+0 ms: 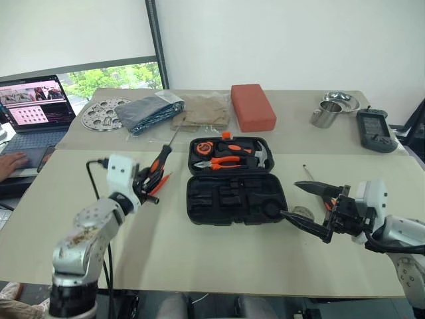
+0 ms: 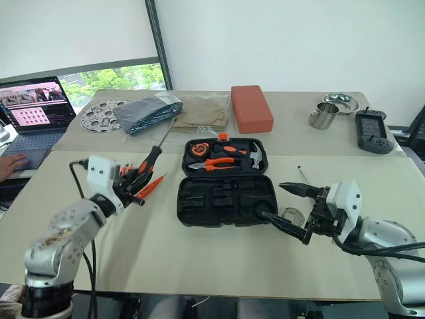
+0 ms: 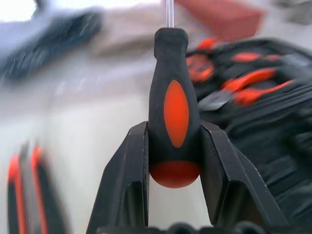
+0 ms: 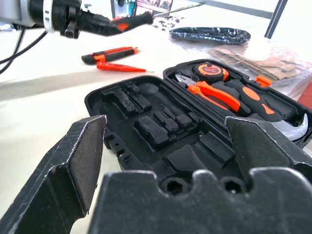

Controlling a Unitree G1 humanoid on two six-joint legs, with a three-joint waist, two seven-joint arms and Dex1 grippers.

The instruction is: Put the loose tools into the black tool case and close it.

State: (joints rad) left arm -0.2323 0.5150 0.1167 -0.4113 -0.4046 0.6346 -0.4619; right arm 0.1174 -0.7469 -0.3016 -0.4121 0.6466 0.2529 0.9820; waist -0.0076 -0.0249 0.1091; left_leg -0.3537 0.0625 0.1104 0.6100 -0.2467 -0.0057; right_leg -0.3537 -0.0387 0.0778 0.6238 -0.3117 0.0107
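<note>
**While one screwdriver is up in the air, pretty much everything else is still waiting**

With the black hinged plastic tool case (image 1: 236, 181) lying wide open in the middle of the beige table (image 1: 199, 252), not much can be called done yet. A black-and-orange-handled screwdriver (image 3: 174, 105) is clamped by its handle in the left gripper (image 1: 147, 183) and held above the table, off to the case's left side, metal shaft pointing away toward the far end.

The orange-and-black utility knife (image 4: 107, 53) and the small orange screwdriver (image 4: 119, 67) are still lying on the table beside the case, so those are left to do. A thin metal shaft (image 1: 309, 172) is seen on the table right of the case, probably the other screwdriver, though the handle can't be made out. A small roll-like thing (image 2: 291, 215) sits by the case's near right corner.

The right gripper (image 1: 319, 209) is spread wide with nothing in it, hovering near that same corner.

The case's near half shows moulded slots with nothing in them. The lid obviously isn't closed yet.
</note>
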